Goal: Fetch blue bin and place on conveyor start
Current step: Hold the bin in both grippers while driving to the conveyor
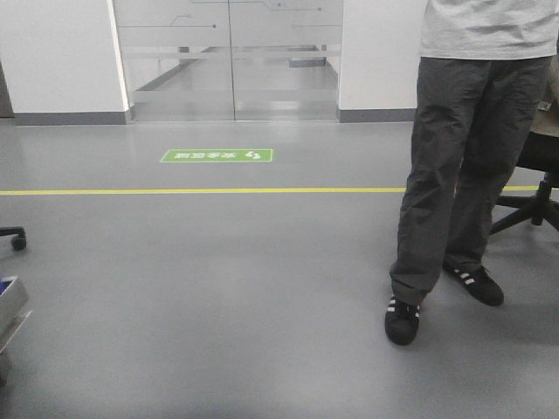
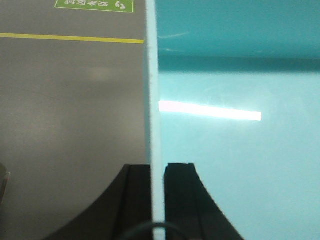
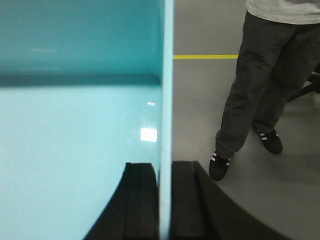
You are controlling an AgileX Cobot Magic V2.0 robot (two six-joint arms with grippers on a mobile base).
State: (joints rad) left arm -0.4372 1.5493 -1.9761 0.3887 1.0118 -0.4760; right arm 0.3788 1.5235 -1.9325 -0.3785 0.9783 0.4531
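glossy cyan blue bin (image 2: 235,165), smooth walls, thin rim; left gripper (image 2: 157,170) & right gripper (image 3: 165,167) each clamped a side wall. grey floor (image 1: 218,279) lay open fwd, person (image 1: 463,175) stood front-right.

One marking carries text: a green rectangular floor sign (image 1: 217,155) on the grey floor (image 1: 218,288), at 11 o'clock from the centre of the front view. It bears a row of white characters and a small white pictogram at its 3 o'clock end, upside down to the camera. The characters are too small to read. The left wrist view shows this sign (image 2: 94,5) at 11 o'clock, cut by the top edge.
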